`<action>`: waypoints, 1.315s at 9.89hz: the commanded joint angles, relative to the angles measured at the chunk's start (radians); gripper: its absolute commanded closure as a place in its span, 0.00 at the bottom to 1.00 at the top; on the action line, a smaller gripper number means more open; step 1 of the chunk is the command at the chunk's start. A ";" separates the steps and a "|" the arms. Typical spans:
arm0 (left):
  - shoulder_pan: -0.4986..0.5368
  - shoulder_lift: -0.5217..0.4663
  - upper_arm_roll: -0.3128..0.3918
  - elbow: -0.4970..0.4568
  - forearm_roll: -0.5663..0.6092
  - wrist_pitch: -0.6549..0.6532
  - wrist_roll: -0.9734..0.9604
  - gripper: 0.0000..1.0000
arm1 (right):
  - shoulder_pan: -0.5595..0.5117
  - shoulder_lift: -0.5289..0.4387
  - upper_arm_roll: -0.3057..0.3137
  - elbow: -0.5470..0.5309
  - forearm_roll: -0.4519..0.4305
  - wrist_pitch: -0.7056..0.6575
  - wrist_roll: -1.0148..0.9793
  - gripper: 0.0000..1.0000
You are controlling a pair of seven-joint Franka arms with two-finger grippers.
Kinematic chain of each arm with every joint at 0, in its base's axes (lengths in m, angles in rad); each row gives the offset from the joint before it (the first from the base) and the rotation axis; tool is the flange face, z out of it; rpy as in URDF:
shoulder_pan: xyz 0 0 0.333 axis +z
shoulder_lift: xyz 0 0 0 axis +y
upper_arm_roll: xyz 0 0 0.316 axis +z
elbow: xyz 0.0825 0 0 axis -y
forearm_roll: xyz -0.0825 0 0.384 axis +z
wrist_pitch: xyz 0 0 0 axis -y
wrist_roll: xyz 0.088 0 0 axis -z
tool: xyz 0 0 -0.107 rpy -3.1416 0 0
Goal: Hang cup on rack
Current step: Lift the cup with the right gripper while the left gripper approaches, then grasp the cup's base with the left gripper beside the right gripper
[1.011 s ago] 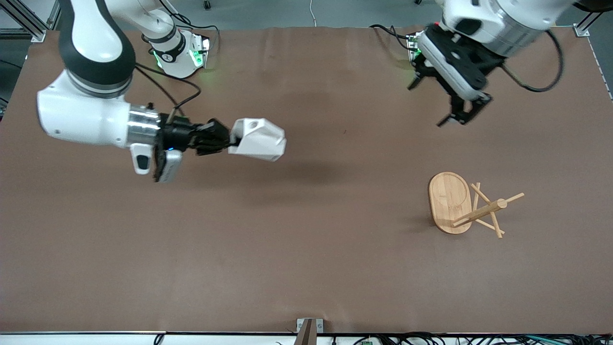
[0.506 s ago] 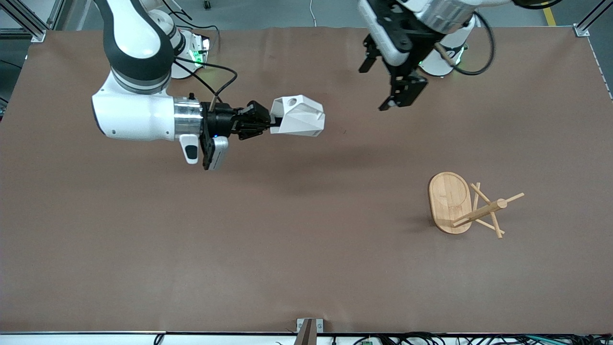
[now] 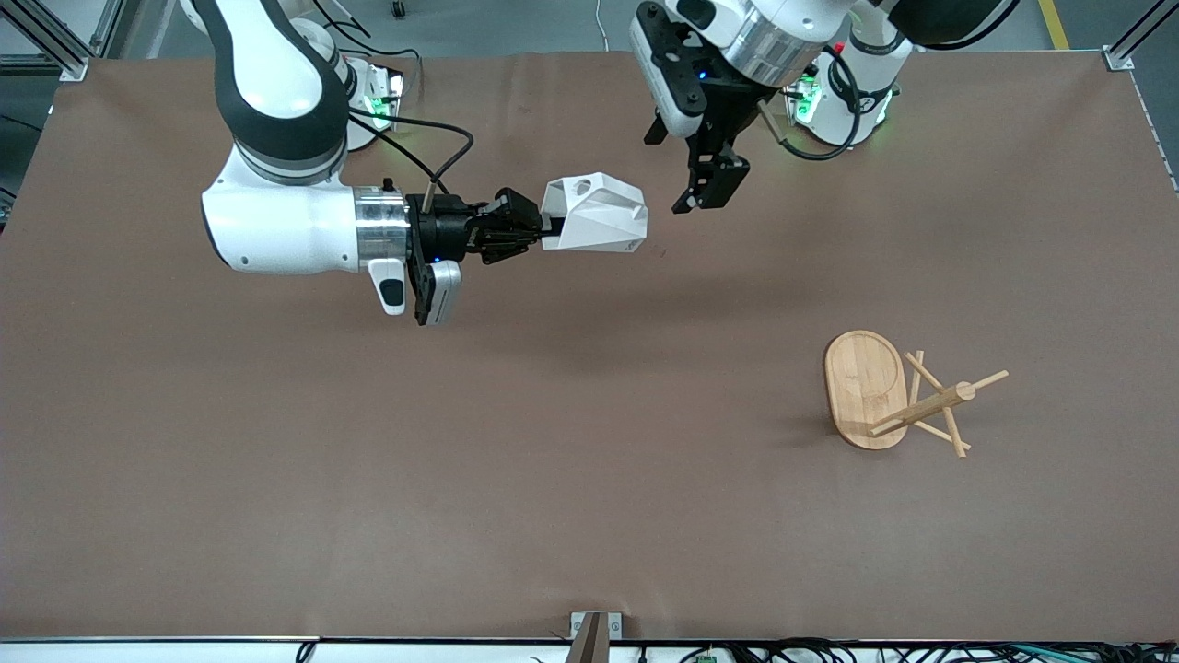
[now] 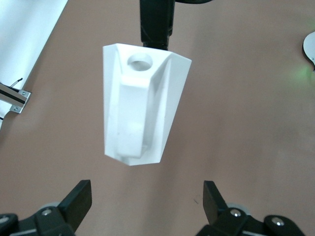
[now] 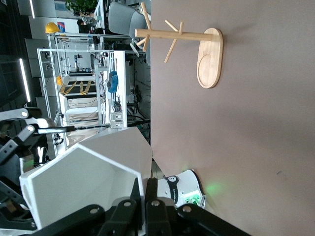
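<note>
Your cup (image 3: 597,215) hangs on its side over the counter (image 3: 276,460), upper middle of the frame, its rim pinched in the right gripper (image 3: 543,235), jaws clamped tight. The left gripper (image 3: 707,184) hovers just beside it, jaws spread wide and empty. The rack (image 3: 889,393) stands on the counter, lower right of the frame.
</note>
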 commanded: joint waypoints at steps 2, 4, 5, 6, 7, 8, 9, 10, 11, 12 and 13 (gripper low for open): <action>0.010 0.002 -0.019 -0.065 -0.010 0.064 0.028 0.00 | 0.019 0.013 -0.006 0.029 0.034 -0.010 0.001 1.00; 0.007 0.008 -0.021 -0.073 -0.008 0.101 0.051 0.00 | 0.022 0.012 -0.004 0.030 0.049 -0.011 0.002 1.00; 0.007 0.008 -0.021 -0.081 -0.008 0.109 0.058 0.00 | 0.033 0.012 -0.004 0.030 0.057 -0.011 0.002 1.00; 0.002 0.019 -0.021 -0.081 -0.010 0.110 0.057 0.00 | 0.036 0.012 -0.004 0.030 0.057 -0.011 0.001 0.99; -0.007 0.026 -0.022 -0.081 -0.010 0.121 0.058 0.00 | 0.039 0.012 -0.004 0.030 0.057 -0.011 0.001 0.99; -0.010 0.032 -0.024 -0.082 -0.010 0.138 0.058 0.00 | 0.054 0.010 -0.004 0.030 0.058 -0.011 0.002 0.99; -0.012 0.035 -0.026 -0.084 -0.010 0.139 0.058 0.00 | 0.057 0.010 -0.004 0.030 0.058 -0.010 0.002 0.99; -0.012 0.034 -0.026 -0.087 -0.010 0.139 0.058 0.02 | 0.060 0.010 -0.004 0.030 0.058 -0.010 0.004 0.98; -0.012 0.034 -0.026 -0.090 -0.010 0.139 0.060 0.12 | 0.060 0.009 -0.004 0.030 0.060 -0.010 0.007 0.98; -0.010 0.035 -0.026 -0.092 -0.007 0.139 0.058 0.34 | 0.060 0.006 -0.004 0.030 0.060 -0.010 0.007 0.98; -0.007 0.034 -0.026 -0.093 -0.005 0.135 0.058 0.53 | 0.060 0.005 -0.004 0.030 0.060 -0.010 0.007 0.97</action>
